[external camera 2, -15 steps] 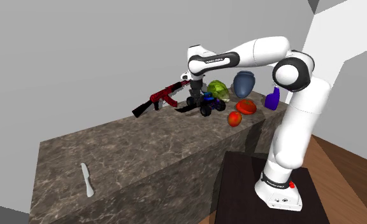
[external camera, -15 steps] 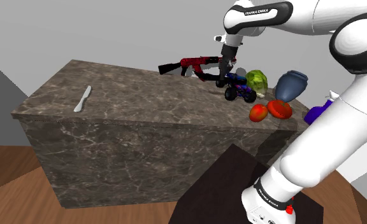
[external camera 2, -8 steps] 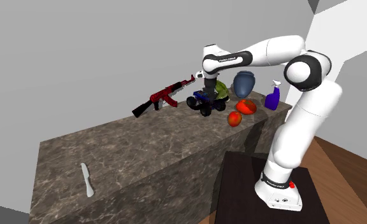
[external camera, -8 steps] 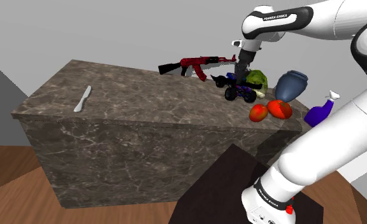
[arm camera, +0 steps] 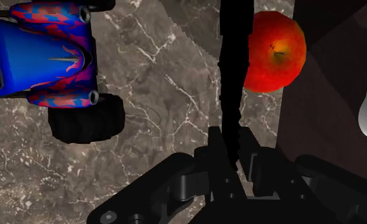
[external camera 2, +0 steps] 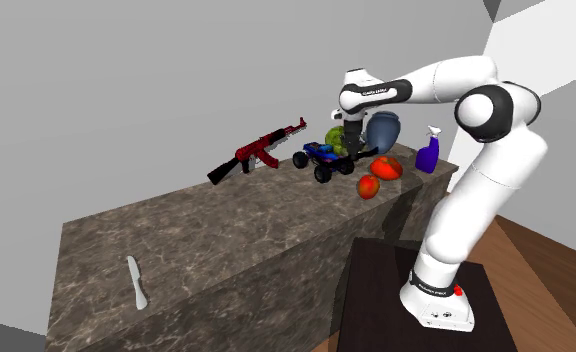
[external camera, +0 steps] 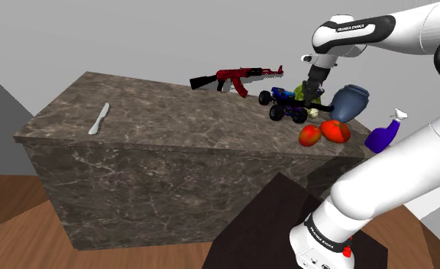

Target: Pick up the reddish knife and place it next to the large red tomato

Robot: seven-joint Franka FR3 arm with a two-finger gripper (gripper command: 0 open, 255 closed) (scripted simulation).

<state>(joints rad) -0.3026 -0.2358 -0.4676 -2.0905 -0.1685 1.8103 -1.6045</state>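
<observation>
My gripper (arm camera: 232, 151) is shut on a dark knife (arm camera: 232, 70) whose blade looks black and points away from the fingers, past a red round fruit (arm camera: 275, 51). In the shoulder view the gripper (external camera: 310, 105) hangs well above the counter, on the near side of the toy truck (external camera: 287, 108) and beside the large red tomato (external camera: 336, 131). A smaller red-orange fruit (external camera: 310, 135) lies beside that tomato. The second exterior view shows the gripper (external camera 2: 352, 150) between the truck (external camera 2: 325, 160) and the tomato (external camera 2: 387, 167).
A red and black toy rifle (external camera: 234, 76), a green cabbage (external camera 2: 336, 135), a blue vase (external camera: 350, 102) and a purple spray bottle (external camera: 383, 136) crowd this end of the marble counter (external camera: 173, 130). A white knife (external camera: 99, 119) lies at the far end.
The gripper has carried the knife from beside the toy rifle, over the toy truck, toward the shoulder view's right, close to the tomatoes.
</observation>
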